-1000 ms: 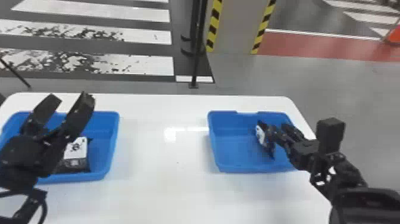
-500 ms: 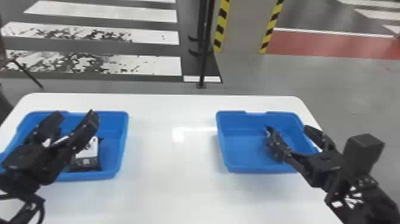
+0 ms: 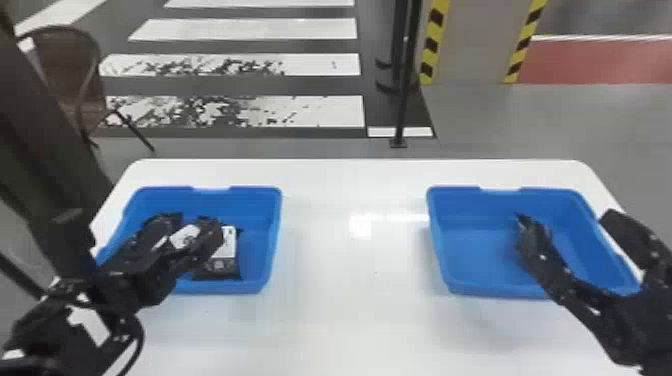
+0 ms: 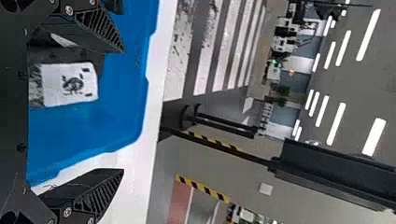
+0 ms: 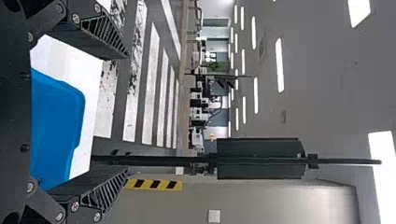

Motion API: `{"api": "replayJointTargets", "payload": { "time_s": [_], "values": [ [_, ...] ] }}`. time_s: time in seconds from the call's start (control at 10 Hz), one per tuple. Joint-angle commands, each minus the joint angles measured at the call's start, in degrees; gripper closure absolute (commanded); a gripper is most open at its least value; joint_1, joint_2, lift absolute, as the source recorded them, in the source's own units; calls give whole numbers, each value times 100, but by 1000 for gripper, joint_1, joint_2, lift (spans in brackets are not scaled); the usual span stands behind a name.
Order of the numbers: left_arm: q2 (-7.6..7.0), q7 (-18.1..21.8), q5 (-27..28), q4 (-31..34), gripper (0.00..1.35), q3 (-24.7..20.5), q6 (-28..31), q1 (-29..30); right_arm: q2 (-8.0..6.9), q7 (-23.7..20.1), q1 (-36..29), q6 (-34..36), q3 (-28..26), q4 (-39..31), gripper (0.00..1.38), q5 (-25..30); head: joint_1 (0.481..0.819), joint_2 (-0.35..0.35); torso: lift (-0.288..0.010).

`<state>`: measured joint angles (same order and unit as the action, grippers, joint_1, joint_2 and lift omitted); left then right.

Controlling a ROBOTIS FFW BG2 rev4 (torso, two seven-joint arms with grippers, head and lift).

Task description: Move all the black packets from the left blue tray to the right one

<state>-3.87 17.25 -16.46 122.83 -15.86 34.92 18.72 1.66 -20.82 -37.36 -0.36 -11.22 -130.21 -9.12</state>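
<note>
Over the left blue tray (image 3: 252, 287), my left gripper (image 3: 195, 225) stands with its fingers apart. A black packet with a white label (image 3: 225, 267) lies beside them in the tray; another white label (image 3: 184, 236) shows between the fingers. The left wrist view has my left gripper (image 4: 123, 110) open, with a labelled packet (image 4: 70, 85) in the tray past its fingers. My right gripper (image 3: 570, 222) is open at the right blue tray (image 3: 470, 289); a dark shape by its inner fingertip may be a packet, partly covered. In the right wrist view, nothing sits between my right gripper's fingers (image 5: 127, 113).
Both trays stand on a white table (image 3: 350, 320), with a broad stretch of tabletop between them. Beyond its far edge are a thin black post (image 3: 405, 75) and, at the left, a brown chair (image 3: 75, 70).
My right gripper has opened, letting go of a white-labelled packet in the right tray, and drawn toward that tray's outer side. My left gripper has lowered at the left tray. The head view has shifted left.
</note>
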Motion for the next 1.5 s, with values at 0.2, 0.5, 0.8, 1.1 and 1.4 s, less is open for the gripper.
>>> {"api": "replayJointTargets", "payload": {
  "time_s": [0.2, 0.5, 0.8, 1.1, 1.4],
  "values": [
    [-79, -222, 583, 1, 131, -36, 1682, -536, -25, -1, -300, 22, 197, -36, 196, -253, 695, 85, -140],
    [-246, -328, 811, -266, 131, 295, 2709, -1211, -25, -1, -285, 78, 219, -36, 199, -322, 695, 102, -140],
    [-342, -354, 1097, -477, 159, 569, 3454, -1704, -16, -1, -271, 176, 231, 20, 211, -482, 695, 81, -140],
    [-342, -442, 1154, -857, 159, 718, 3693, -1985, -8, -1, -271, 261, 231, 62, 214, -585, 695, 85, -140],
    [-351, -468, 1326, -1166, 160, 832, 3904, -2238, 1, -1, -257, 331, 231, 105, 214, -676, 695, 75, -140]
  ]
}}
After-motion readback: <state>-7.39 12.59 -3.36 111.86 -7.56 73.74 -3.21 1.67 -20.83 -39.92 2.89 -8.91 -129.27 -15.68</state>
